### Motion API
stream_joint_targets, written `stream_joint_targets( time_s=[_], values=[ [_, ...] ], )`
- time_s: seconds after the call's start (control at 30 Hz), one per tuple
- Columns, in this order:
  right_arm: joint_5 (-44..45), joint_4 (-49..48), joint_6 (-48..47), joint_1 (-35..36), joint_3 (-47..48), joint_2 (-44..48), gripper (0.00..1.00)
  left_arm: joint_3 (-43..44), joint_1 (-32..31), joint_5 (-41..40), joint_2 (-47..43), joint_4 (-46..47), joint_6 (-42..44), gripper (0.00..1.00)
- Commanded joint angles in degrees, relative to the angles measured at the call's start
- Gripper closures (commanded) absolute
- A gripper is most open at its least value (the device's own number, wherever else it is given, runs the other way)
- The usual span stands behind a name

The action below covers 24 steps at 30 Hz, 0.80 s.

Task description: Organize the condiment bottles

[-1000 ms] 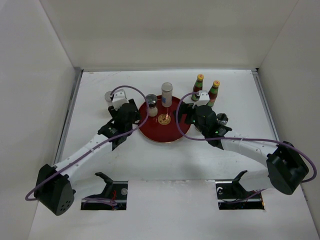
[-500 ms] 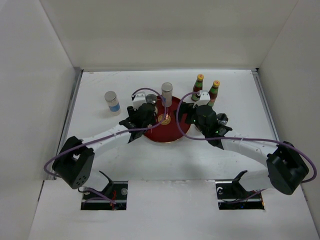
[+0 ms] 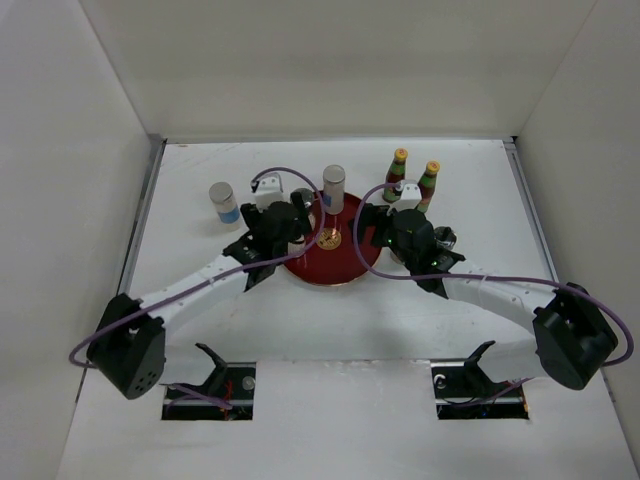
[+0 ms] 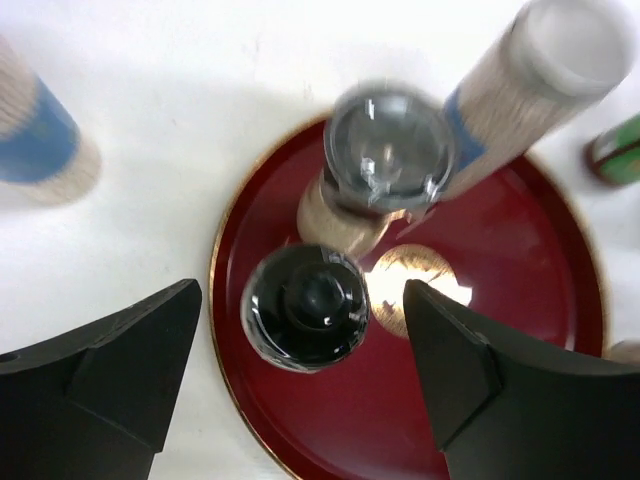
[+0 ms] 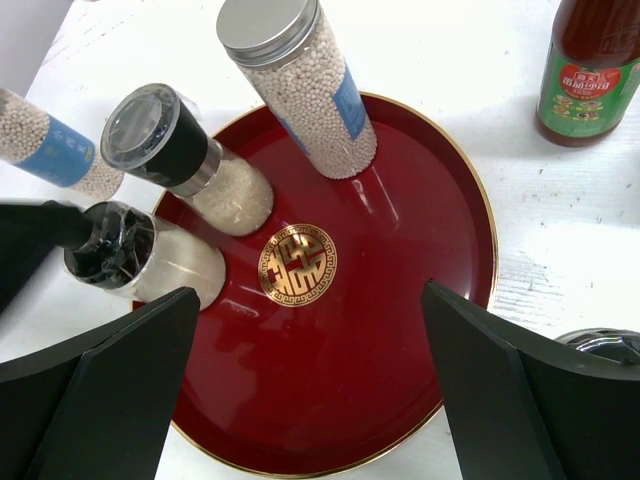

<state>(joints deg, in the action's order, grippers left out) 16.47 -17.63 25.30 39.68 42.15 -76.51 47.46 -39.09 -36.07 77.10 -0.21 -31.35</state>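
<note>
We see the left gripper [image 4: 300,288] hanging open over the left part of the red tray [image 4: 520,400]. Its two fingers sit well apart on either side of the black-capped shaker [image 4: 305,305] and touch neither side of it. We judge it has just set that shaker down and let go, and is now moving off to the left. A second shaker [image 4: 385,150] stands just behind it on the tray, and a tall jar [image 4: 530,90] of white grains stands at the tray's far side. These three are probably grouped there because the tray serves as the gathering place. The right gripper [image 5: 310,292] is open too, holds nothing and hovers over the tray's bare middle, perhaps waiting its turn. Off the tray, a blue-labelled jar [image 3: 224,202] stands on the table [image 3: 330,320] to the left, and two sauce bottles [image 3: 397,172] stand together to the right. A round rim [image 5: 600,345] beside the right arm may be another bottle's cap, though too little of it shows to be sure. The table is plain white, boxed in by white walls [image 3: 330,70].
</note>
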Motion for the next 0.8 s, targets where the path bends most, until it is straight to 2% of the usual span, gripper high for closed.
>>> stream_joint_targets(
  time_s=[0.0, 0.13, 0.33, 0.57, 0.77],
  values=[
    [0.1, -3.6, 0.5, -0.4, -0.2, 0.9, 0.00, -0.5, 2.6, -4.3, -7.3, 2.6, 2.6, 0.18],
    [-0.3, -3.6, 1.0, -0.4, -0.1, 0.0, 0.00, 0.8, 10.6, -4.0, -7.8, 0.7, 0.5, 0.18],
    [-0.8, -3.7, 1.0, -0.2, 0.5, -1.2, 0.00, 6.9, 22.4, -0.7, -1.3, -1.4, -3.3, 0.17],
    [-1.4, -3.6, 1.0, -0.2, 0.7, -1.3, 0.00, 15.2, 26.5, 1.7, 8.2, -3.0, -1.5, 0.16],
    [-1.4, -3.4, 0.7, -0.2, 0.9, -1.8, 0.00, 16.7, 28.6, 2.0, 12.4, -3.5, -1.4, 0.18]
  ],
)
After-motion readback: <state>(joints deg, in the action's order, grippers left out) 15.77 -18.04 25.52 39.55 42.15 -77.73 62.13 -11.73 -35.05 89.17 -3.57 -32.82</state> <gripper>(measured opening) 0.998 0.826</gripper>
